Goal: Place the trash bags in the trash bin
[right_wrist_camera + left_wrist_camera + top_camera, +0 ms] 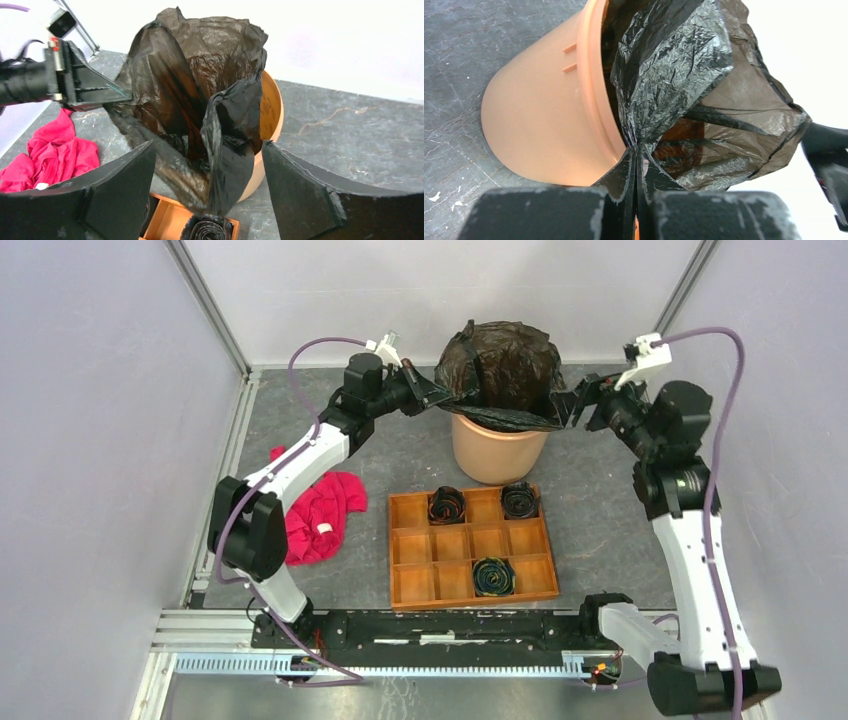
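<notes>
The pale orange trash bin (pixel 497 452) stands upright behind the wooden tray. The black, brownish see-through trash bag (pixel 505 362) billows up over its mouth, with its lower part inside the bin and film hanging over the rim. My left gripper (pixel 438 398) is at the bin's left rim, shut on a pinch of the bag's edge (pixel 638 150). My right gripper (pixel 562 408) is at the right rim, jaws wide open, with a hanging fold of the bag (pixel 231 150) between the fingers and not gripped. The bin also shows in the left wrist view (pixel 544 115) and the right wrist view (pixel 272 107).
A compartmented wooden tray (pixel 470 545) lies in front of the bin, with three dark rolls in its cells. A red cloth (pixel 322 512) lies at the left by the left arm. Frame posts and walls enclose the table.
</notes>
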Tool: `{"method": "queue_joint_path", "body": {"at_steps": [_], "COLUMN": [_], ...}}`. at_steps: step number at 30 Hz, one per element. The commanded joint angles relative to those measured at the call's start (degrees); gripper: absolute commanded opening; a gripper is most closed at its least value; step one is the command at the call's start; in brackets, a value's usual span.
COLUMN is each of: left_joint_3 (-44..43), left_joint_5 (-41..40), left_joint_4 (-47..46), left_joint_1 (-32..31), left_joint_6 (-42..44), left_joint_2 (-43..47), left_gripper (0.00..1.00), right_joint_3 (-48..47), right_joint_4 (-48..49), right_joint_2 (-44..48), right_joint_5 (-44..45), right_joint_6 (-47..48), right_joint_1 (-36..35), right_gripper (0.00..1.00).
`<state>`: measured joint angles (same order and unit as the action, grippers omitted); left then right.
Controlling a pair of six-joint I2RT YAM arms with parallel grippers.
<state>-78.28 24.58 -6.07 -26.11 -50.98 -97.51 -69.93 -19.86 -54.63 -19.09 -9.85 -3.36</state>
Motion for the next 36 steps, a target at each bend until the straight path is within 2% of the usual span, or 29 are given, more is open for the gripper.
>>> {"method": "queue_joint_path", "body": {"at_steps": [1, 3, 7, 8, 10, 15, 18, 22, 25, 27, 29, 32, 36], "left_joint_3": [-0.35, -0.46, 0.73, 1.3, 3.04, 8.58, 9.9, 7.81, 4.33, 3.67, 4.51, 6.14, 6.99], "left_joint_5": [1.58, 2.48, 2.93, 3.03, 3.53, 2.96, 2.37, 1.55, 1.32, 1.42, 0.92, 0.76, 1.3], "left_joint_4": [-1.6, -1.24, -0.86, -0.73, -0.74, -0.9, -0.92, -3.04, -1.34, -0.8, -0.67, -0.69, -0.86], "left_joint_1": [0.09, 0.33, 0.53, 0.49, 0.52, 0.53, 0.49, 0.53, 0.53, 0.53, 0.53, 0.51, 0.53], "left_joint_6": [-2.9, -3.26, -3.27, -3.21, -3.35, -2.5, -2.56, -3.85, -2.92, -2.24, -1.54, -1.45, -1.86], "left_joint_2": [3.61, 3.58, 4.97, 5.37, 6.2, 7.5, 5.75, 1.59, -0.85, -0.67, 0.3, 1.38, 1.6], "left_gripper": [0.02, 0.02, 0.02, 0.02, 0.02, 0.02, 0.02, 0.02, 0.02, 0.04, 0.07, 0.08, 0.08], "right_joint_3": [-1.04, 0.1, 5.79, 7.81, 11.96, 20.75, 24.03, 23.53, 19.37, 17.36, 17.2, 16.32, 14.33], "right_joint_4": [1.4, 2.23, 3.11, 3.41, 4.67, 8.84, 13.16, 16.94, 13.45, 9.45, 6.96, 1.44, 0.5], "right_joint_2": [-5.5, -5.77, -2.05, -0.58, 1.89, 5.11, 3.85, -2.1, -5.92, -5.37, -2.72, 2.25, 7.82], "right_joint_5": [-3.4, -2.42, 5.37, 7.03, 8.45, 11.57, 13.7, 15.61, 16.27, 16.19, 14.68, 9.78, 2.47], "right_joint_6": [-2.11, -2.87, -2.07, -1.87, -1.42, -1.27, -1.9, -1.49, 0.88, 3.2, 5.06, 7.04, 11.87], "right_joint_1": [0.19, 0.12, 0.15, 0.17, 0.14, 0.11, 0.17, 0.12, 0.19, 0.18, 0.18, 0.15, 0.14], "right_gripper": [0.78, 0.63, 0.34, 0.28, 0.21, 0.2, 0.21, 0.2, 0.19, 0.3, 0.48, 0.64, 0.82]}}
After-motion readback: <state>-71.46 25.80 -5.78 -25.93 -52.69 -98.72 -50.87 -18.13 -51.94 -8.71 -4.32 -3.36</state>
